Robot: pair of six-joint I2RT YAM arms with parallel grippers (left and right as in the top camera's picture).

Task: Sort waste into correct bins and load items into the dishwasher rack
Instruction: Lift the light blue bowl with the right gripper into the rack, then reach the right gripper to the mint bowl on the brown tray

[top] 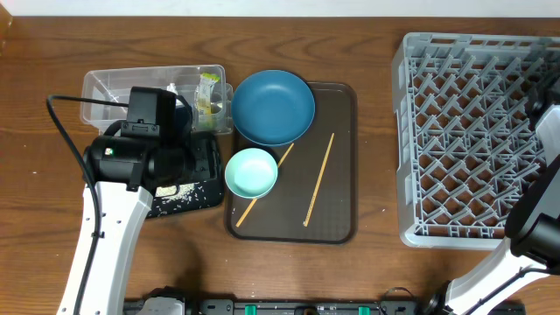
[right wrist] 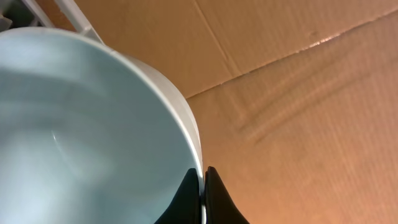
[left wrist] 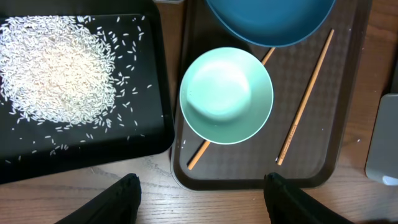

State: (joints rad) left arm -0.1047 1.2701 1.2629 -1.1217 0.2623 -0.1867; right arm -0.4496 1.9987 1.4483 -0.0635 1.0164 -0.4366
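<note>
The left wrist view shows the white rice grains (left wrist: 56,68) heaped in the shallow black tray (left wrist: 155,134), ahead and to the left of the left gripper (left wrist: 200,186). Its 2 fingers (left wrist: 121,199) stand well apart with nothing between them. Straight ahead of these open jaws, the mint-green bowl (left wrist: 227,96) sits on the brown serving tray (left wrist: 249,169), lying over 1 of the 2 chopsticks (left wrist: 305,99). The other chopstick lies ahead and to the right. The dark blue plate (left wrist: 267,22) is farther ahead, past the bowl.

Only the right wrist view shows the right gripper (right wrist: 202,183). It is pinched closed on the thin rim of the light blue bowl (right wrist: 81,124), which spreads away to the left of the jaws. Brown cardboard (right wrist: 298,93) fills the background.

Only the overhead view shows the whole dark wooden table (top: 376,44). The clear plastic tub (top: 105,87) lies beyond the left arm, with the yellow-green wrapper (top: 208,92) at its right end. The grey dishwasher rack (top: 404,140) stands far to the right, beside the right arm.
</note>
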